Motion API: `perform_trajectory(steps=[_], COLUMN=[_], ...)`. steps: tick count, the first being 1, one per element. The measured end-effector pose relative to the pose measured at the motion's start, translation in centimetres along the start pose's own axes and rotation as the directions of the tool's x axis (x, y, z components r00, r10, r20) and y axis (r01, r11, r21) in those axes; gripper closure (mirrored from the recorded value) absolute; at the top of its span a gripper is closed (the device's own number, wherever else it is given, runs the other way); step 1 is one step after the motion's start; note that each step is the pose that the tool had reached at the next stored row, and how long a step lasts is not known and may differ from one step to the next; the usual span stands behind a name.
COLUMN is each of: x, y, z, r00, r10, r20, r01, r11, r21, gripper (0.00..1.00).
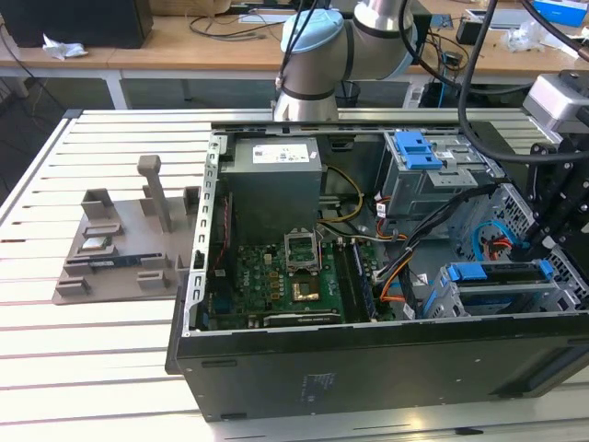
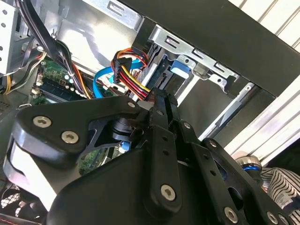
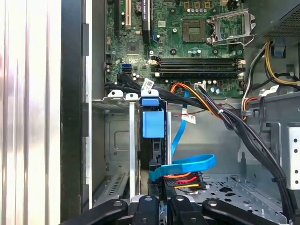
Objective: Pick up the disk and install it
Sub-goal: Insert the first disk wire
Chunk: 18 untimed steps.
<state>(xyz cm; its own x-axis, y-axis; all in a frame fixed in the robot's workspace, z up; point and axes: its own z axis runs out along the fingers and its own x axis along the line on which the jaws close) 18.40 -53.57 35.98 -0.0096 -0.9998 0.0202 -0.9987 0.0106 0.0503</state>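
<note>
Disk seated edge-on in the lower bay, gripper over it.

Exterior view: the gripper (image 1: 543, 241) hangs just above the disk (image 1: 502, 273), a blue-railed slab in its grey metal cage (image 1: 440, 287).
First wrist view: the disk (image 3: 153, 123) stands directly ahead of the jaws; whether they grip it, I cannot tell.
Press squarely along the rails, clear of the glossy blue cable (image 3: 187, 165).

Open PC case (image 1: 368, 368) on slatted table (image 1: 92, 350), gripper (image 1: 543, 241) above blue-railed disk (image 1: 502, 276) in bay, grey fixture (image 1: 124, 244) at exterior view's left
</note>
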Motion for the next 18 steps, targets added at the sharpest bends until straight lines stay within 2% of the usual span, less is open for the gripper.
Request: perform_trajectory(steps=[12, 18], x=[0.82, -0.14], y=[-0.01, -0.36], z=[0.33, 0.77], r00=[1.0000, 1.0000], r10=[0.000, 0.000], r20=[0.0009, 0.0017], r01=[0.000, 0.000], r11=[1.0000, 1.0000], r21=[0.0000, -0.0001], gripper=[0.84, 0.84])
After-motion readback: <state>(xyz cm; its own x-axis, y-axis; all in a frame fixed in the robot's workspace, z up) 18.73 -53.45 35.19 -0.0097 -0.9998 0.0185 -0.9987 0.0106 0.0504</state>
